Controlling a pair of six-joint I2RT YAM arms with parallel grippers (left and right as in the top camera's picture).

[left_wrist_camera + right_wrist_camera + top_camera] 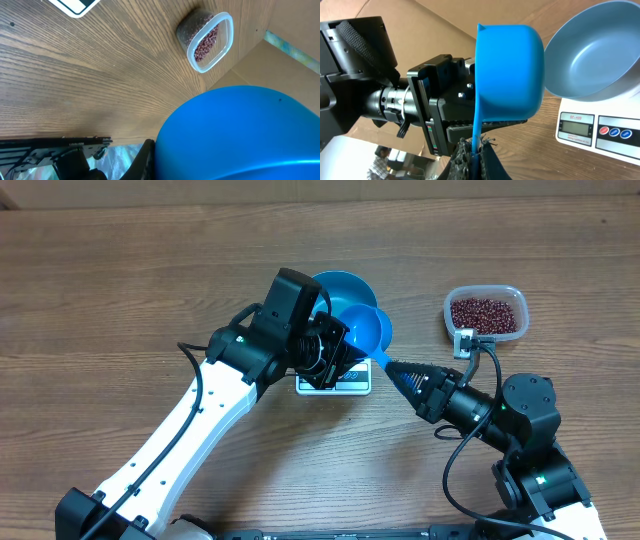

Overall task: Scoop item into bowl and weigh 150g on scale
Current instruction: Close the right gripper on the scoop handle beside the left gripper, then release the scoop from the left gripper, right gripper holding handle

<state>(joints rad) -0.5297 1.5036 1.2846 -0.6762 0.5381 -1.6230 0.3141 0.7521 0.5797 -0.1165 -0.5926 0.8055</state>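
While the round, deep, bright blue plastic bowl [345, 285] sits mouth-up on the small flat white rectangular scale [335, 383], the right gripper [405, 372] is clamped on the handle of a small blue plastic scoop [368, 330]. The scoop's long axis runs up-left to the bowl's rim. The left gripper [325, 350], closed, crowds the bowl's left side. Small dark red-brown beans [485, 313] fill a clear tub [521, 305] on the wooden surface [120, 280], right of the bowl.

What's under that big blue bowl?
The white scale: its display strip shows just below the bowl. The bowl covers the rest of its top, so whether they touch cannot be told.
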